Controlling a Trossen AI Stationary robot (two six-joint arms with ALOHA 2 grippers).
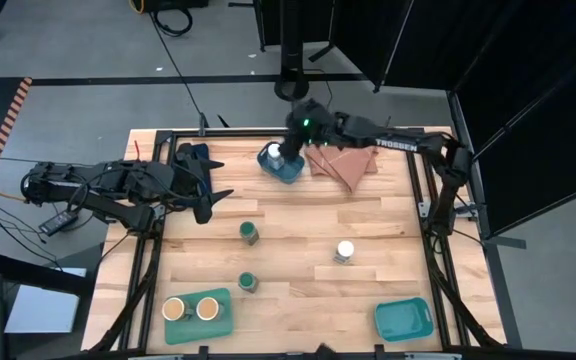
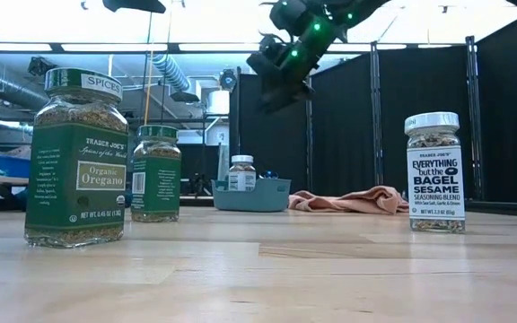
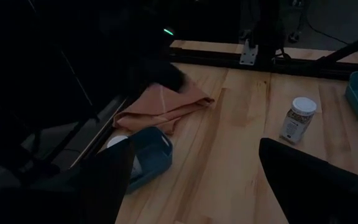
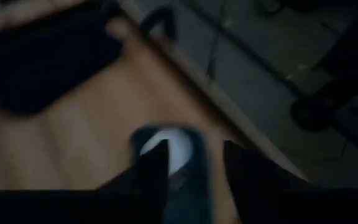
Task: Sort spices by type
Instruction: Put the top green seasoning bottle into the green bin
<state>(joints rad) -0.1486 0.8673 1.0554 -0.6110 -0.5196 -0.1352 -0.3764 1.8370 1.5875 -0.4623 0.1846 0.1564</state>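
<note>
Overhead and table-level views of a wooden table w/ two dark arms.

Right gripper: raised above the blue tray at the far edge of the table; in the low view it hangs well above the tray, not touching. Right wrist view shows its two fingers apart, w/ a gap between them, over the tray; nothing clamped.

Left gripper: at the table's left side, near the far-left corner, beside a dark cloth. Fingers apart, nothing between them; the left wrist view shows a wide gap.

Jars:
- White-lid jar no. 1: standing upright inside the blue tray, under the right gripper.
- White-lid jar no. 2: upright on bare wood, right of centre, well apart from any tray; label reads "Everything but the Bagel Sesame".
- Green-lid jar, far: upright on bare wood, left of centre.
- Green-lid jar, near: upright, nearer the front edge, just beyond the front-left tray; label reads "Organic Oregano".
- Two tan-lid jars: side by side in the green tray at front left.

Other items: a salmon cloth lies crumpled just beside the blue tray, toward the right; a teal tray sits at front right, no jars in it.
</note>
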